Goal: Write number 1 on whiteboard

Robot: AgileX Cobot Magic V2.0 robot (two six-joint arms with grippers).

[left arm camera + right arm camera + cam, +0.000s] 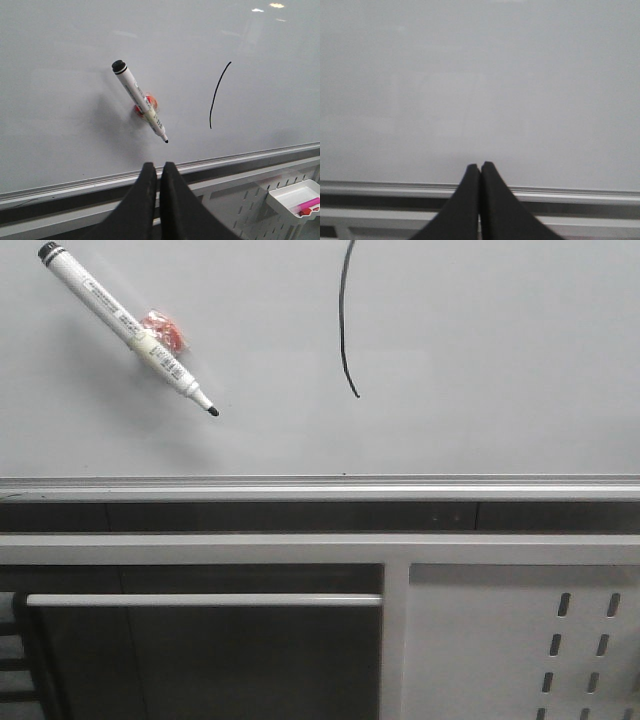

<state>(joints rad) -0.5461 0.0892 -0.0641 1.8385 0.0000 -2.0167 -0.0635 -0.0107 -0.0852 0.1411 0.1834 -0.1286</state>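
Filling most of the front view, the whiteboard (500,360) carried the number 1 (344,320) as a thin black, slightly bowed stroke near the top centre of the frame, its upper end cut off by the top edge. In the upper left of that view a white marker pen (125,328) lay slantwise against the board, black cap up and left, black tip down and right, with a small red-orange holder (166,330) touching its barrel about midway. Along the board's lower edge ran the silver frame rail (320,487), and in the lower right corner stood a white perforated panel (520,640) with slots.

Neither arm showed in the front view. In the left wrist view the left gripper (159,172) sat at bottom centre, its two black fingers slightly apart with nothing between them, well apart from the pen and in front of the rail. A small white tray (292,196) with something pink in it sat at that view's lower right. The right gripper (480,170) was closed and likewise empty before bare board.
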